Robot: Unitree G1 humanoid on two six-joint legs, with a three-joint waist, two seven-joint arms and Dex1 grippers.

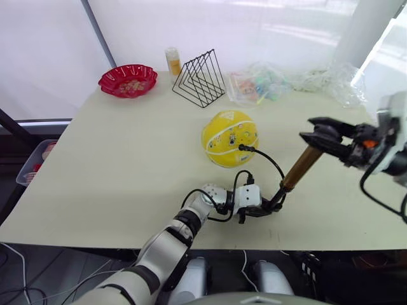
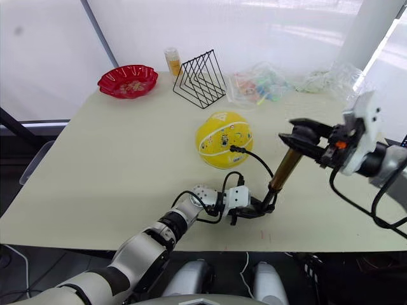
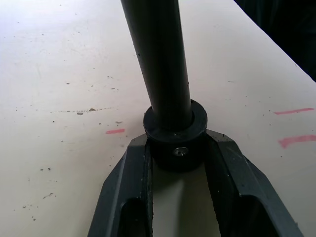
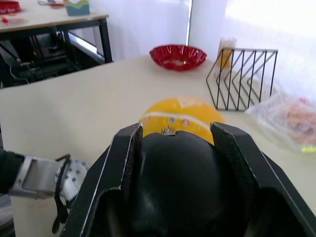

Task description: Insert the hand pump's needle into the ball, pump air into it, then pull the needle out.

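Pump (image 1: 301,166) stood tilted on the table (image 1: 114,165) beside the yellow ball (image 1: 229,138), hose (image 1: 264,157) plugged into it. Left claw (image 3: 178,163) clamped the black base cap; right claw (image 4: 177,163) gripped the black knob, the wrist views showed.

Yellow ball (image 1: 229,138) w/ white seams

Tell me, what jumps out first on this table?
The yellow ball mid-table, with a black hose plugged into its side. The brass hand pump stands tilted beside it: the left end effector clamps its base on the table, the right end effector grips its knob.
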